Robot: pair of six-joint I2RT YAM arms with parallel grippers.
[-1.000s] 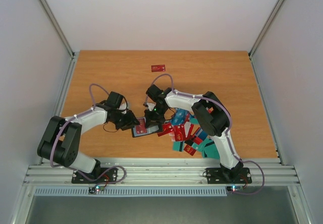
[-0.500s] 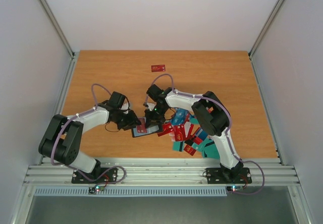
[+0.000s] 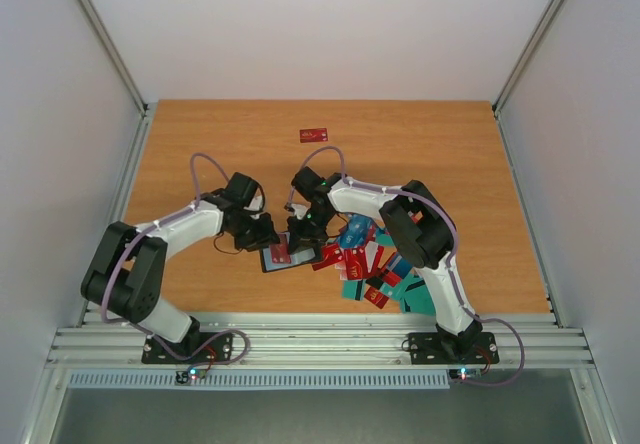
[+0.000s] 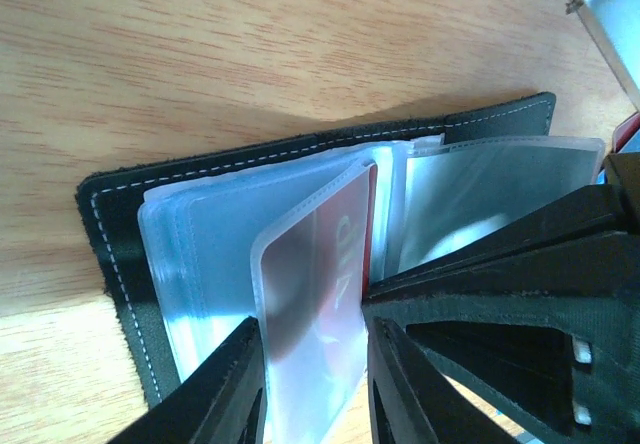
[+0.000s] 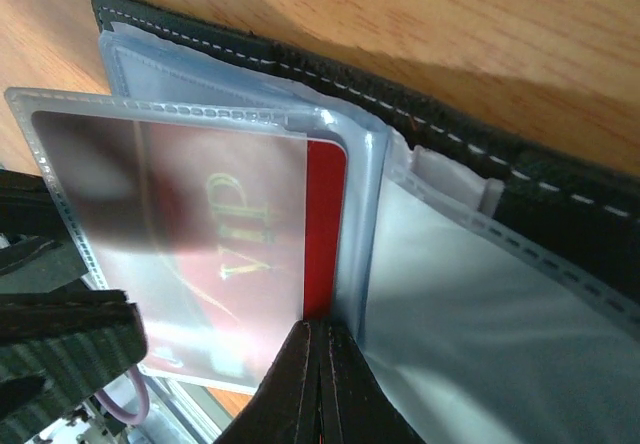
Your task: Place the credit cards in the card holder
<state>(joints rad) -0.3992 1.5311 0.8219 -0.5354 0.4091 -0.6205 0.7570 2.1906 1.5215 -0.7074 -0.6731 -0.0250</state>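
The black card holder (image 3: 283, 257) lies open on the table, its clear sleeves fanned up. It shows in the left wrist view (image 4: 110, 224) and the right wrist view (image 5: 560, 214). A red credit card (image 5: 325, 224) marked VIP sits mostly inside one upright sleeve (image 4: 310, 294). My right gripper (image 3: 304, 234) (image 5: 320, 332) is shut on that card's exposed edge at the sleeve mouth. My left gripper (image 3: 264, 236) (image 4: 312, 339) is open, with its jaws on either side of the same sleeve. Several loose credit cards (image 3: 368, 269) lie in a heap to the right of the holder.
One red card (image 3: 314, 135) lies alone at the far middle of the wooden table (image 3: 200, 144). The right arm's links (image 3: 415, 229) reach over the card heap. White walls (image 3: 60, 114) and metal rails bound the table.
My left gripper has hardly moved, but its jaws are closing on the holder's sleeves. The right gripper and the holder have barely moved.
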